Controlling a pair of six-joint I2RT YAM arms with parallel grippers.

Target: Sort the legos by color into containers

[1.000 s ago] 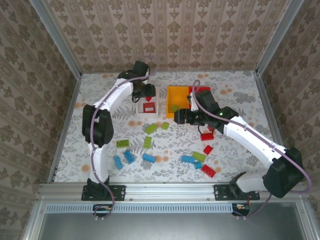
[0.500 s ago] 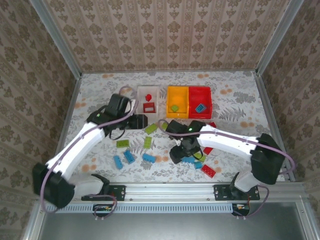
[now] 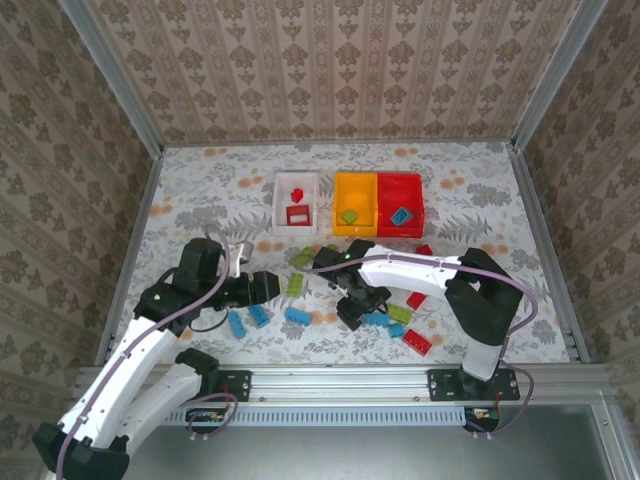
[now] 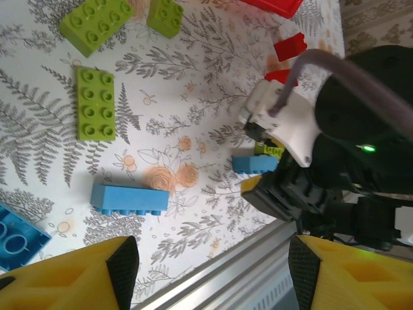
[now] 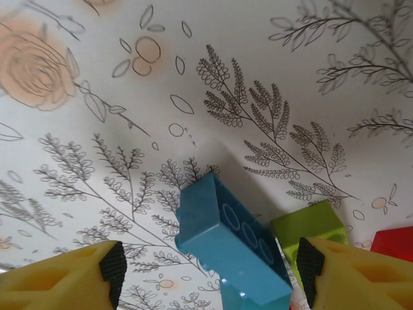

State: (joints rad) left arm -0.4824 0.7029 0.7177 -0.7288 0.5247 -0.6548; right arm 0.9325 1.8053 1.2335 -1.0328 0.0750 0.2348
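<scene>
My right gripper [image 3: 357,308] [image 5: 210,268] hangs low over the mat, jaws open on either side of a light blue lego [image 5: 232,245] [image 3: 377,319] without touching it. A lime green lego [image 5: 306,226] and a red one [image 5: 395,242] lie just beyond. My left gripper [image 3: 266,286] [image 4: 213,268] is open and empty near a long blue lego [image 4: 129,197] and a green one [image 4: 95,103]. At the back stand the containers: white [image 3: 279,203] with two red pieces, orange-yellow [image 3: 338,203] with a green lego, red [image 3: 417,203] with a blue lego.
More loose legos lie about: blue ones [image 3: 248,318] at the left, greens [image 3: 299,268] in the middle, reds [image 3: 417,341] at the right. The metal rail [image 3: 330,378] runs along the near edge. My two grippers are close together, the right arm [image 4: 303,129] facing the left wrist camera.
Both arms have left the containers and moved to the near part of the mat. The left gripper has swung back toward the near left. The right gripper has settled over the blue lego.
</scene>
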